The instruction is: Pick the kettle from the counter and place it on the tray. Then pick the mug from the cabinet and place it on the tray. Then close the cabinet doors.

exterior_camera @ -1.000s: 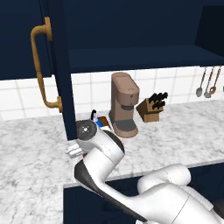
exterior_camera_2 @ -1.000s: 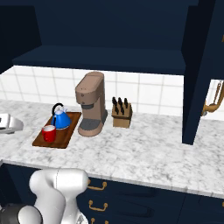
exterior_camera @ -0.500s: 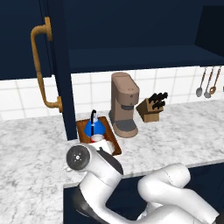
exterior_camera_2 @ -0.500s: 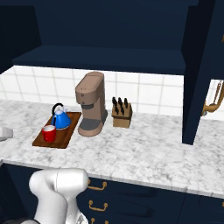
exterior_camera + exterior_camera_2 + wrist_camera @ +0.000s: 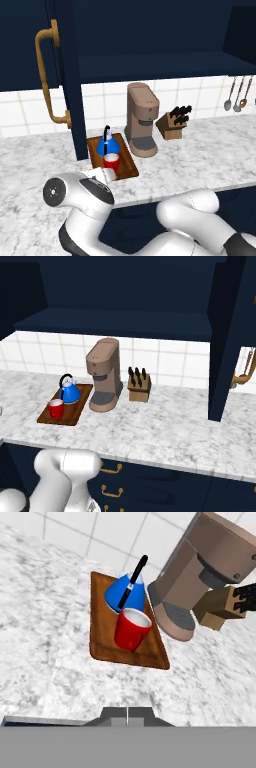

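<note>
So the cabinet is the biggest thing here, a dark navy wall cupboard hanging over the counter, wide open with its dark inner shelf on show. Both cabinet doors stand swung out toward the cameras: the left door with its long curved brass handle cuts down the left base view, and the right door does the same on the right side of the right base view. Below that is the counter, white and grey veined marble with a navy front, and white tiles behind it. The robot's white arm bends low across the bottom of the left base view, down in front of the counter edge. Next in size, the tan-brown coffee machine sits on the marble just right of the tray, with a light wooden knife block beside it further right, and a few utensils hang on the tiles at the far right. The tray, dark brown wood with a low rim, lies flat on the counter near the left door. On it, the blue kettle stands at the back with its black handle up, and the red mug stands upright right in front of it, close enough to look like they're touching. The gripper hangs back above the front of the counter, well apart from the tray, its two dark tips pressed together with nothing between them.
</note>
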